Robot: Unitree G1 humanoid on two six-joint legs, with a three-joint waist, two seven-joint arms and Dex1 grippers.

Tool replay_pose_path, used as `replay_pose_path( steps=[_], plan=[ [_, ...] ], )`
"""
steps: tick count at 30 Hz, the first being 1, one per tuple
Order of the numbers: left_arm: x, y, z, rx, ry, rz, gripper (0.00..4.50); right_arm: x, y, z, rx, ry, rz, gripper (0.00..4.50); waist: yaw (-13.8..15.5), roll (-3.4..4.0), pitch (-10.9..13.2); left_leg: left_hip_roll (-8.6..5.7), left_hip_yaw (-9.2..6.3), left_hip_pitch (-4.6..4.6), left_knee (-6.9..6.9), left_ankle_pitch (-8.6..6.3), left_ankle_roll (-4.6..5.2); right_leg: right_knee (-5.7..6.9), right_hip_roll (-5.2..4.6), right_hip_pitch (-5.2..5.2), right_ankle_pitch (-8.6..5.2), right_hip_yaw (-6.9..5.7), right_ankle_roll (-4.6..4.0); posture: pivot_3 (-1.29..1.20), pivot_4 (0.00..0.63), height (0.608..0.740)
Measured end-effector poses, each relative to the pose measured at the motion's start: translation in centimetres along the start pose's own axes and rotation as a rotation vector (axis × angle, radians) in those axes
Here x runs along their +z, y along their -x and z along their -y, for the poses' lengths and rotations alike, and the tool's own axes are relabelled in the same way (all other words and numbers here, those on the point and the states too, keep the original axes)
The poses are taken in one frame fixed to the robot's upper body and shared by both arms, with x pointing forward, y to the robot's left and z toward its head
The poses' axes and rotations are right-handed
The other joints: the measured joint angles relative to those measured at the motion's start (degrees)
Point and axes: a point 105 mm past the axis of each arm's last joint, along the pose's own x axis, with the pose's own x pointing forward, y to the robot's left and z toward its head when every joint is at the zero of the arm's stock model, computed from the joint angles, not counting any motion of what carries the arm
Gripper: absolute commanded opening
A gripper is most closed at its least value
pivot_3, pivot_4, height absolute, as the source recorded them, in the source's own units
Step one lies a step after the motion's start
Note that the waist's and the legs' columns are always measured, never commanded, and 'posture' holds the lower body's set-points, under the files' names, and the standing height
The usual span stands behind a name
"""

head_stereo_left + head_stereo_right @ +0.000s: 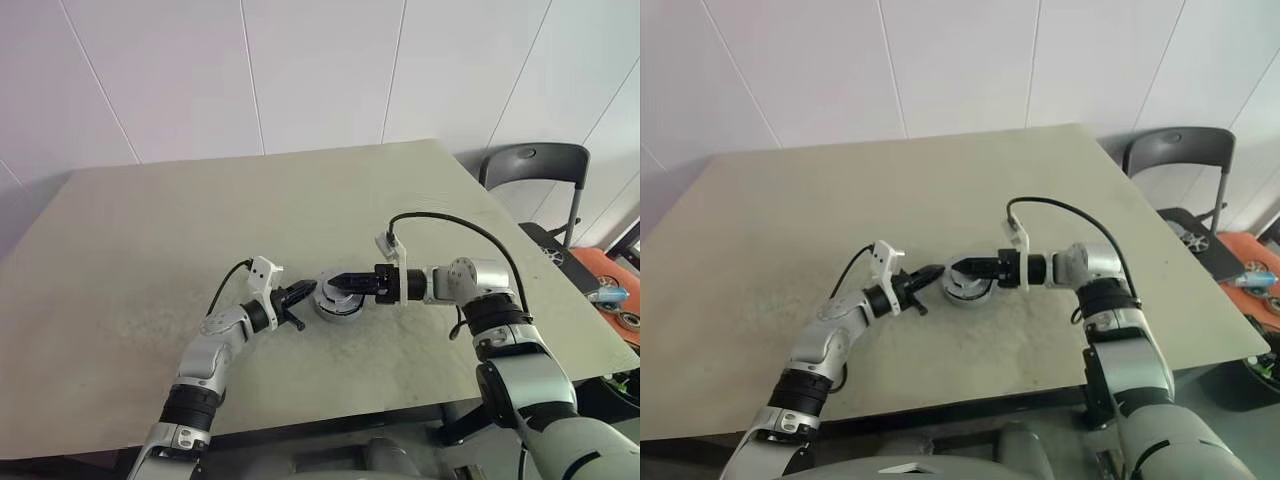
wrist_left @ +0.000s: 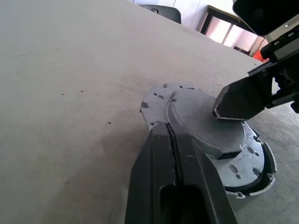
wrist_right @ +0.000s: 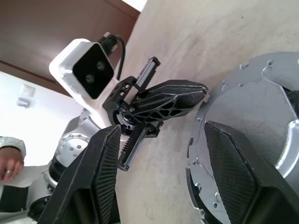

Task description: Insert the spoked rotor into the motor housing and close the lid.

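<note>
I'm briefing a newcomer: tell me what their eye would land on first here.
The round grey lid sits near the front middle of the pale table, capping the part beneath it. Both grippers meet there: the left gripper, shut, presses its tips against the lid's edge, while the right gripper hovers open just over it. A dark chair stands beyond the table's far right corner.
</note>
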Motion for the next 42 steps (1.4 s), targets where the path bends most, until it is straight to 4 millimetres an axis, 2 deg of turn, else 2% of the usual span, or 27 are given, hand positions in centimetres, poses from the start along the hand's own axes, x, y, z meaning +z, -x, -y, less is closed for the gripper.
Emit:
replay_pose_path(
  steps=[5, 8, 11, 18, 22, 25, 29, 37, 40, 42],
  plan=[
    [0.9, 0.3, -0.6, 0.031, 0.001, 0.051, 0.0, 1.4, 0.3, -0.3, -0.013, 0.135, 0.072, 2.99, 0.08, 0.1, 0.1, 0.0, 0.0, -0.12, 0.0, 0.0, 0.0, 0.02, 0.0, -0.13, 0.0, 0.0, 0.0, 0.0, 0.0, 0.74],
    [1.3, 0.5, -0.8, 0.041, -0.003, 0.072, 0.0, 3.0, 0.1, -1.4, -0.048, 0.308, 0.103, 3.5, -0.04, 0.11, 0.13, 0.0, 0.0, -0.16, -0.07, 0.0, 0.0, 0.0, 0.0, -0.19, 0.0, 0.0, 0.0, 0.0, 0.0, 0.74],
    [2.1, 1.1, -0.6, 0.037, -0.009, 0.112, 0.0, 3.3, -0.5, -1.7, -0.127, 0.505, 0.08, 4.47, -0.01, 0.11, 0.13, 0.01, 0.0, -0.22, -0.1, 0.0, -0.01, 0.0, -0.01, -0.27, -0.01, 0.0, 0.02, 0.0, 0.0, 0.74],
    [2.0, 4.5, -0.2, 0.022, -0.095, 0.088, 0.0, 0.8, -1.8, -2.4, -0.152, 0.888, -0.067, 4.47, 0.13, 0.1, 0.11, 0.0, 0.03, -0.81, -0.03, 0.16, -0.31, -0.01, -0.03, -0.88, 0.0, 0.01, 0.0, 0.0, 0.0, 0.74],
    [2.1, 5.9, -0.2, 0.011, -0.196, 0.054, 0.0, -0.6, -1.5, -1.5, -0.168, 1.007, -0.153, 4.47, 0.17, 0.1, 0.13, -0.02, 0.08, -0.8, -0.02, 0.04, -0.08, -0.01, -0.02, -0.85, 0.0, 0.02, -0.01, 0.0, 0.0, 0.74],
    [2.2, 6.2, -0.5, 0.02, -0.223, 0.042, 0.0, -0.4, -1.4, -1.0, -0.204, 1.093, -0.164, 4.47, 0.11, 0.09, 0.13, 0.0, 0.08, -0.76, -0.02, 0.02, -0.03, 0.02, 0.0, -0.84, 0.02, 0.02, -0.04, 0.0, 0.0, 0.74],
    [2.5, 6.6, -0.9, 0.035, -0.227, 0.05, 0.0, 0.1, -0.8, 1.0, -0.306, 1.124, -0.158, 4.47, 0.11, 0.1, 0.13, 0.0, 0.07, -0.74, -0.02, 0.03, -0.05, 0.04, 0.01, -0.84, 0.05, 0.02, -0.08, 0.0, 0.0, 0.74],
    [2.6, 6.6, -1.0, 0.038, -0.227, 0.054, 0.0, 0.4, -0.9, 1.2, -0.319, 1.164, -0.168, 4.47, 0.13, 0.09, 0.12, 0.01, 0.07, -0.47, 0.01, 0.03, -0.04, 0.03, 0.02, -0.52, 0.07, 0.02, -0.12, 0.0, 0.0, 0.74],
    [2.6, 6.6, -1.0, 0.044, -0.227, 0.055, 0.0, 0.0, -0.8, 1.3, -0.3, 1.136, -0.192, 3.86, 0.15, 0.1, 0.13, 0.01, 0.06, -0.09, -0.03, 0.02, -0.01, 0.0, 0.03, -0.11, 0.05, 0.02, -0.11, 0.0, 0.0, 0.74],
    [2.6, 6.6, -1.1, 0.047, -0.231, 0.059, 0.0, -0.3, -0.6, 1.2, -0.285, 1.109, -0.204, 3.25, 0.14, 0.1, 0.13, 0.01, 0.07, 0.02, -0.03, 0.01, 0.01, -0.02, 0.03, 0.02, 0.04, 0.02, -0.08, 0.0, 0.0, 0.74]
  ],
)
